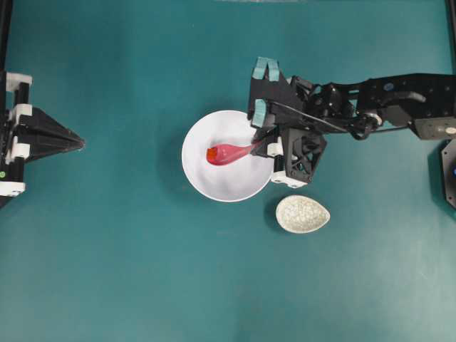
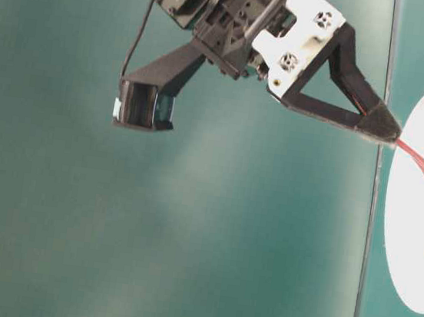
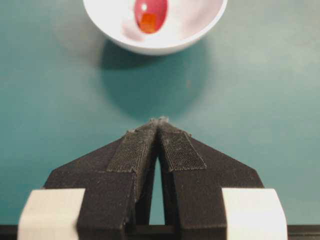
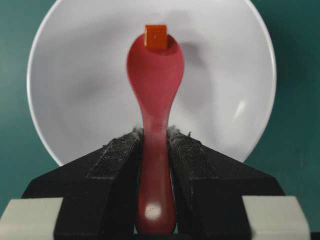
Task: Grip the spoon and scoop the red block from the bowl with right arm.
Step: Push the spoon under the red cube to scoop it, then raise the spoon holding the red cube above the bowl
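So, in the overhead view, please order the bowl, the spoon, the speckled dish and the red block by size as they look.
1. bowl
2. speckled dish
3. spoon, about as long as the dish but narrower
4. red block

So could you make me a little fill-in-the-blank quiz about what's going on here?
1. The right gripper has its fingers closed on the handle of the ____.
2. The red block sits at the tip of the spoon, inside the white ____.
3. The speckled dish lies ____ the bowl.
4. The left gripper holds ____.

Missing words: spoon; bowl; outside; nothing
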Controlling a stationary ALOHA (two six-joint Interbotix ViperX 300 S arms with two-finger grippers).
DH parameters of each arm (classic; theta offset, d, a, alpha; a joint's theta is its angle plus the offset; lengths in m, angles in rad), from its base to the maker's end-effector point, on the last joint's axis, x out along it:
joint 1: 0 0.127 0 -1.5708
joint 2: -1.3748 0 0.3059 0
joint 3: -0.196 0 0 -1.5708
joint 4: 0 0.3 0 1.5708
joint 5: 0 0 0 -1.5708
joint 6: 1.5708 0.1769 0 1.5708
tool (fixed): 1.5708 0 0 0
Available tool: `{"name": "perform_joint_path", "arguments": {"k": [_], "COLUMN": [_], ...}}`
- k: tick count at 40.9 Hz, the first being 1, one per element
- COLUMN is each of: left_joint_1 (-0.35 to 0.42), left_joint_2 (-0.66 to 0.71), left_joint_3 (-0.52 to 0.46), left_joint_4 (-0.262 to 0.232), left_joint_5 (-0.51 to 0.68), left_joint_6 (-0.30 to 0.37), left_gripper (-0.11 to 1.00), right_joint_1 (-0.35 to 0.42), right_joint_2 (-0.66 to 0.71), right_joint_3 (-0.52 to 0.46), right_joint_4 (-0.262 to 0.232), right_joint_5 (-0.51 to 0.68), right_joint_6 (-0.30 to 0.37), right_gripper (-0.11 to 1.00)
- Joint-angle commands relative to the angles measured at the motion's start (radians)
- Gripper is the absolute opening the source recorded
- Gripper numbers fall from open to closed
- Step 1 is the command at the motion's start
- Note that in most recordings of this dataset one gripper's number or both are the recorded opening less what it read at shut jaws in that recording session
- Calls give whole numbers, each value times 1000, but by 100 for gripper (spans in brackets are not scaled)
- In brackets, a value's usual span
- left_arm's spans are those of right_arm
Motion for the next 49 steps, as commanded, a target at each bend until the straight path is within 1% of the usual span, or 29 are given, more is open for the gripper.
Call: {"name": "perform_joint_path", "arguments": {"k": [1, 14, 23, 27, 35, 49], "left_joint_1": [3, 3, 3, 3, 3, 3], "left_joint_2": [5, 5, 5, 5, 5, 5], "left_joint_3": [-12, -12, -14, -12, -12, -12], "left_joint_4": [2, 3, 3, 3, 3, 3], "left_joint_5": [-8, -2, 0, 0, 2, 0], "left_joint_6": [2, 0, -5, -5, -5, -5], "left_gripper": [0, 0, 0, 0, 0, 0], "right_joint_1": [9, 29, 55, 64, 83, 107], "right_joint_2": [-40, -89, -135, -150, -170, -170], "right_joint_3": [3, 74, 143, 169, 225, 265], "right_joint_4": [3, 5, 6, 14, 52, 71], "right_joint_5": [-38, -140, -250, -293, -383, -454], "right_joint_6": [2, 0, 0, 0, 0, 0], "right_gripper": [24, 24, 24, 24, 24, 24]}}
